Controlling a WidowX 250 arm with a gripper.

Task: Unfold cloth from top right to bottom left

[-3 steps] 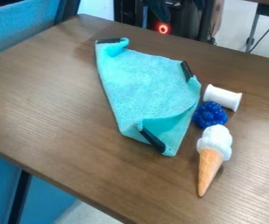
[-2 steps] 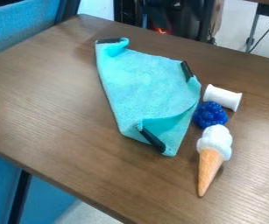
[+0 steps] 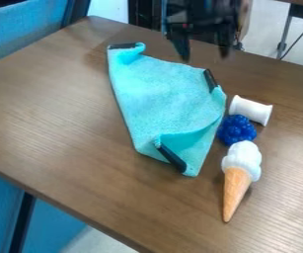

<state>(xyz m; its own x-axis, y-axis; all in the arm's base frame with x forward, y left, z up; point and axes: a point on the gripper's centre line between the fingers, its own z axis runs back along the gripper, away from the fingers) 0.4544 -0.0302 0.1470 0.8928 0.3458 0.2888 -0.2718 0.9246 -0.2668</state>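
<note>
Across the surface lies the turquoise cloth, lower end folded over, the unfolding seemingly all to come, and near its far side hangs the gripper, jaws wide apart, empty!

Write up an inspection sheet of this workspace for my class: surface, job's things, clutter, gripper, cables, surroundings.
Surface: brown table, wood-grained.
Job's things: turquoise cloth, partly folded, with black strips at its upper-left corner, right side and lower fold.
Clutter: white spool on its side, blue berry and ice-cream cone, in a line right of the cloth.
Gripper: the gripper is at the view's top, open, holding nothing.
Cables: one dark cable, beyond the table.
Surroundings: blue fabric at left.
</note>
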